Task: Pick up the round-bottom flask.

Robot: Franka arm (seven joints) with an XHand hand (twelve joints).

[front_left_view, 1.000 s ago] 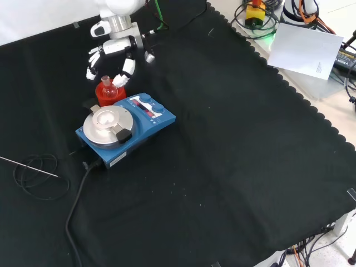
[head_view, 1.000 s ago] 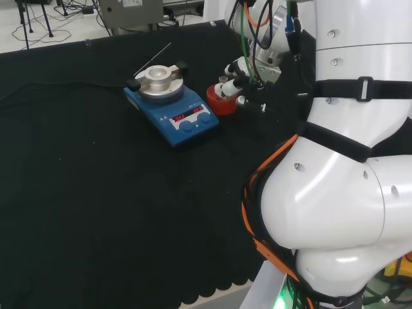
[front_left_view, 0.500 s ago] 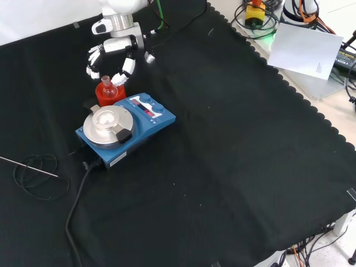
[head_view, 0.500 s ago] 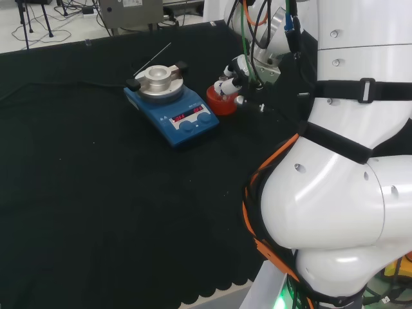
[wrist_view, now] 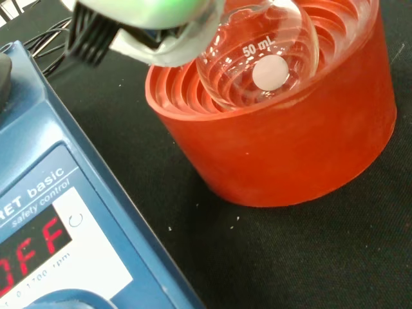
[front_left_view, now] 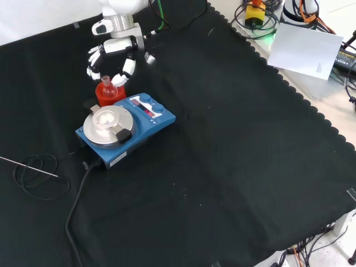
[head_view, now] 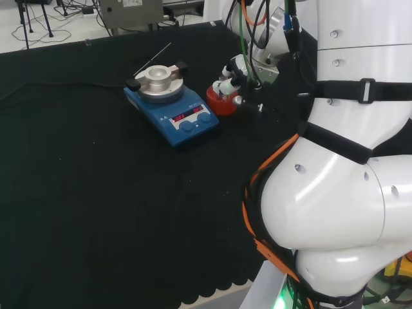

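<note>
Red stand (front_left_view: 222,139) bears flask (front_left_view: 109,89) beneath hand (front_left_view: 111,55), fingers seemingly spread, not gripping.

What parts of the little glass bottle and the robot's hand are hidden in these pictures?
- Flask neck, wrist view: the round-bottom flask sits in the red ribbed stand, but a blurred white part of the hand covers its neck.
- Flask, head view: too small, and the hand stands in front of it.
- Touch, front view: whether the hand touches the flask is too small to tell.
</note>
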